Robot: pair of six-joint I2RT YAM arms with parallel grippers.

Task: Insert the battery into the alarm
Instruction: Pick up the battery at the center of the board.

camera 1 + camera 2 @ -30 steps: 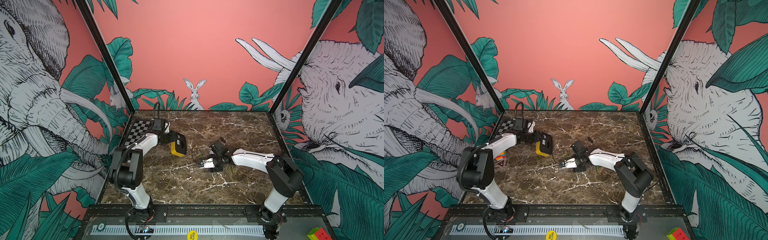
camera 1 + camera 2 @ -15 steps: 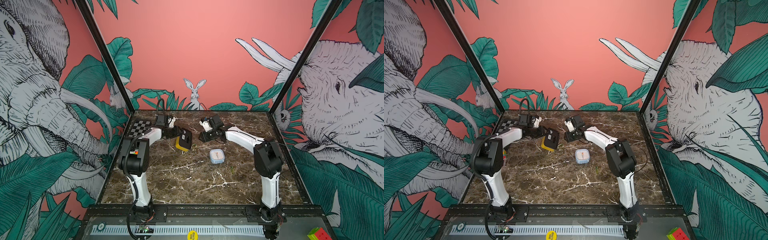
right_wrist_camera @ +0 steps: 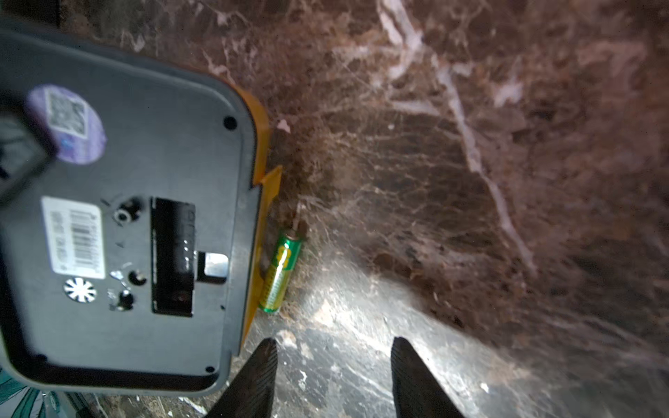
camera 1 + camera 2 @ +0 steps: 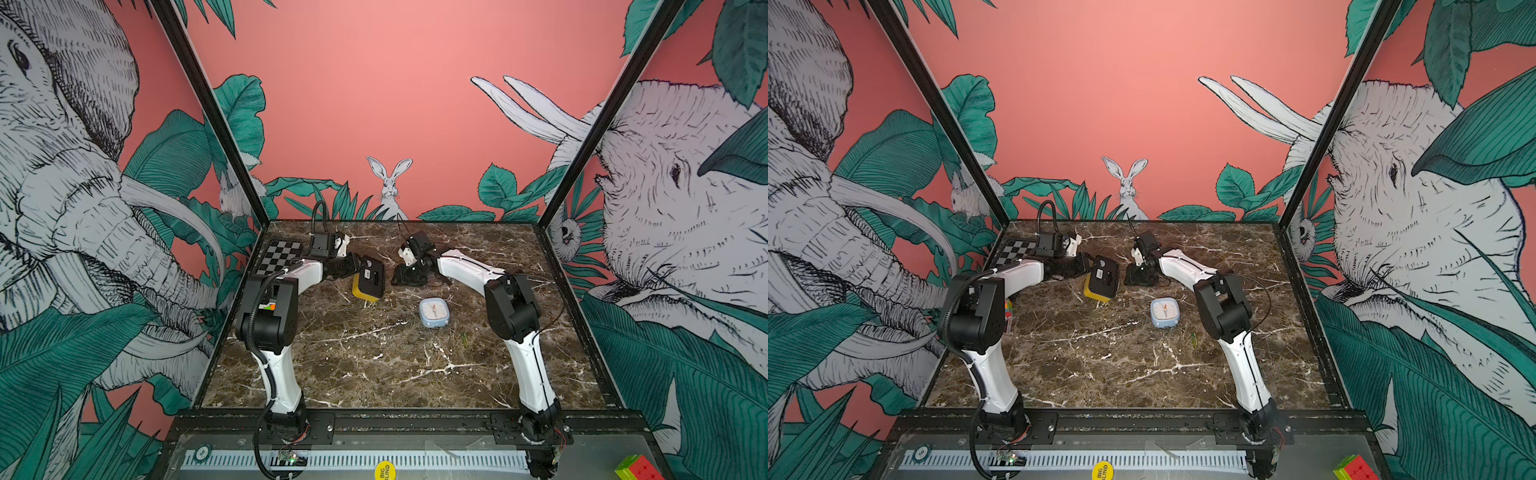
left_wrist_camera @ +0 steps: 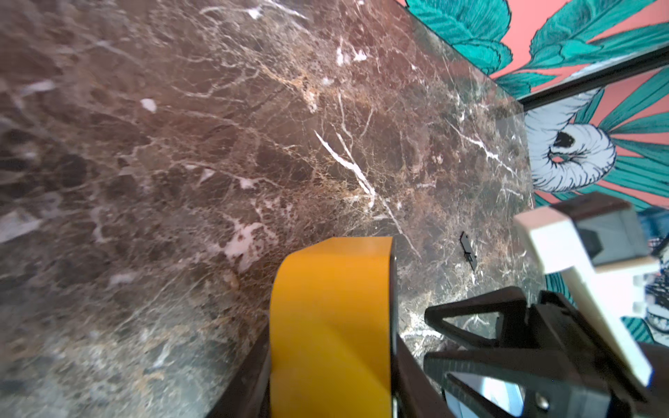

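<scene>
a: where's the battery (image 3: 280, 273) sitting right now?

b: it's lying on the marble table (image 3: 452, 188), showing just beside the edge of the yellow alarm clock (image 3: 173, 137). shiny green wrap, yellow print. left gripper (image 4: 362, 272) is pinching that clock, its grey back and battery slot (image 3: 172, 253) facing the right gripper (image 3: 333, 347), whose jaws are hanging spread.

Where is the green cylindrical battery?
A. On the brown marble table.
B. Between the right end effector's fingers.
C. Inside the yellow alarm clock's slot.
A: the green cylindrical battery lies on the brown marble table, outside the yellow alarm clock, ahead of the open, empty right end effector.
</scene>
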